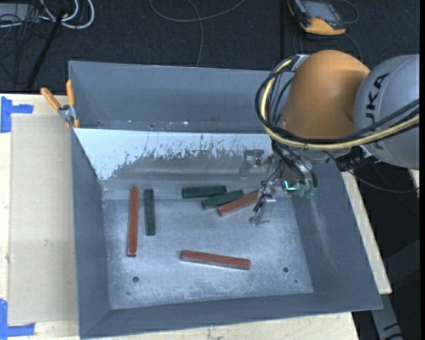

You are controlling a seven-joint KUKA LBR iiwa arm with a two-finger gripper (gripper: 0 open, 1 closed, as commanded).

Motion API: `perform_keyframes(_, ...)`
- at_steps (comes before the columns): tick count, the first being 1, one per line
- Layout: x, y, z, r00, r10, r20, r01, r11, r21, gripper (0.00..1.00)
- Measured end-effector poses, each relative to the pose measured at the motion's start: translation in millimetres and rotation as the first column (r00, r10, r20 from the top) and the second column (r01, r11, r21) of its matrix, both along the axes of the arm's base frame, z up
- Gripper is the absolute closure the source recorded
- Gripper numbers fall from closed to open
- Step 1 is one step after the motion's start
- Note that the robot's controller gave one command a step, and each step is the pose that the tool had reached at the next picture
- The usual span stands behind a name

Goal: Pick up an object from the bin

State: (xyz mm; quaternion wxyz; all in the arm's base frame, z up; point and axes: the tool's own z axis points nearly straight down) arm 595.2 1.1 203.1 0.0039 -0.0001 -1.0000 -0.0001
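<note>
The red stick (pixel 237 205) lies on the floor of the bin (pixel 170 105), right of the middle, and its right end reaches to the gripper (pixel 263 202). The fingers (pixel 259 215) stand apart, one on the far side of this end and one on the near side, so they seem open and not pressed on the stick.

The long axis of the stick runs from the fingers to the left and a little toward the near wall, so the fingers are placed across it, at the end and not at the middle. A closing here would probably catch only the tip, and the stick could swing or slip when it is lifted.

Just beside the stick's left half, on its far side, lie two green sticks (pixel 214 195); the nearer one seems to touch it. They could be pushed if the gripper goes more to the left.

Farther out, a second red stick (pixel 214 260) lies alone near the front wall. Well apart at the left side, a third red stick (pixel 132 220) and a dark green stick (pixel 149 212) lie side by side.
</note>
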Motion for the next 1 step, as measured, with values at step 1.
perform_keyframes(1,-117.8,15.5,-80.8,0.97,0.243,-0.001,-0.243,0.97,0.002,0.0)
